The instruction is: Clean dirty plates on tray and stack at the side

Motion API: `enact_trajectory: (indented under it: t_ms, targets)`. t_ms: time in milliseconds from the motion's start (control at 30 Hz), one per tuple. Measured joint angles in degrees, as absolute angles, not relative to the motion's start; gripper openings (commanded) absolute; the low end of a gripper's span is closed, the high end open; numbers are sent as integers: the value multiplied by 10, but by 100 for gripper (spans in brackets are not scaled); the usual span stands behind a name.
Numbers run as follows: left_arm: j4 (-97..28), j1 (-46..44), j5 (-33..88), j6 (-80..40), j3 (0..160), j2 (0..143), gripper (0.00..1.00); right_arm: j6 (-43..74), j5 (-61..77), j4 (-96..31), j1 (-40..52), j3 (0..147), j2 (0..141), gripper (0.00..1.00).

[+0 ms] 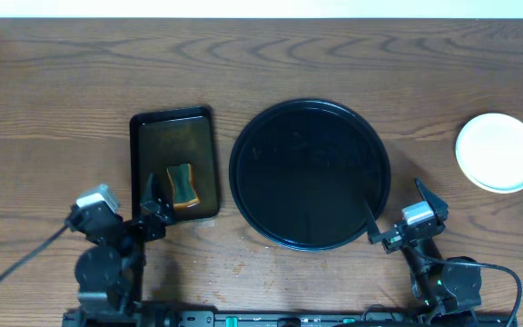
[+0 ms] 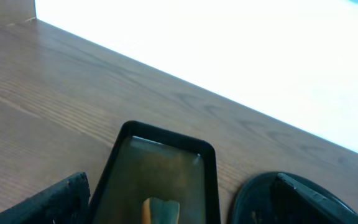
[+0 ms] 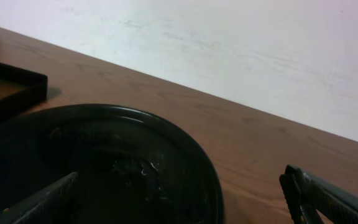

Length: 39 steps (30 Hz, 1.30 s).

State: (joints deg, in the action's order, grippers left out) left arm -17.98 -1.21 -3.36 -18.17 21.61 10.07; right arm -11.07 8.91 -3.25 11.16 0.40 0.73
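The large round black tray (image 1: 310,173) lies at the table's middle with nothing on it; it also shows in the right wrist view (image 3: 104,155) and the left wrist view (image 2: 260,199). A stack of pale round plates (image 1: 498,152) sits on the table at the far right, off the tray; the top one looks clean, and I cannot tell how many there are. My left gripper (image 1: 157,204) is open and empty at the near end of the rectangular tray (image 2: 182,205). My right gripper (image 1: 398,213) is open and empty at the round tray's near right rim (image 3: 179,199).
A smaller rectangular black tray (image 1: 172,136) lies left of the round tray and holds a brown and green sponge (image 1: 182,182). The sponge shows between my left fingers in the left wrist view (image 2: 161,210). Both arm bases stand at the near table edge.
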Motion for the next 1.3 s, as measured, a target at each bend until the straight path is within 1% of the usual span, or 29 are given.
enact_trajectory:
  t_ms: [233,367,433,700,1300]
  targets:
    - [-87,-12,-34,-182,91,15,93,-111,89,-33,112,4,7,99]
    - [-3,-12,-34,-182,37,6,94,-111,89,-33,112,4,7,99]
    - [19,-12,-34,-182,14,6,94,-111,89,-33,112,4,7,99]
    - [-6,-12,-33,-182,8,6,94,-111,89,-32,112,4,7,99]
    - [-11,-12,-31,-182,10,6,94,-111,89,-32,112,4,7,99]
